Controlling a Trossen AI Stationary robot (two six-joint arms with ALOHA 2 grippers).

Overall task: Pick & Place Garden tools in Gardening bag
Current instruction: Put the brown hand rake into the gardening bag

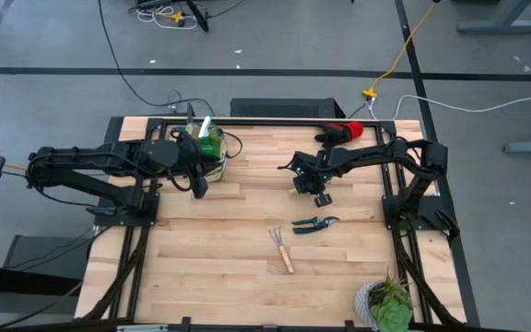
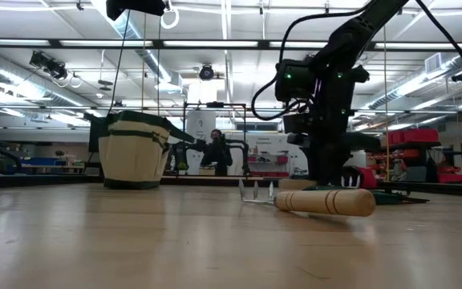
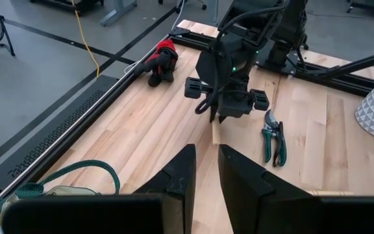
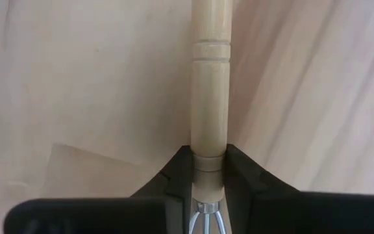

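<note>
While L fingers (image 3: 203, 179) near-shut, empty: R fingers (image 4: 210, 172) tight round rake handle (image 4: 210, 97).

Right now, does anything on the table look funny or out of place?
Nothing looks broken or spilled. The right gripper is closed on a rake's wooden handle; the other rake and shears lie flat, and the gloves sit at the table's far edge.

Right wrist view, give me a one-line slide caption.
Right gripper with its dark fingers closed around a pale wooden-handled mini rake above the light wood table.
</note>
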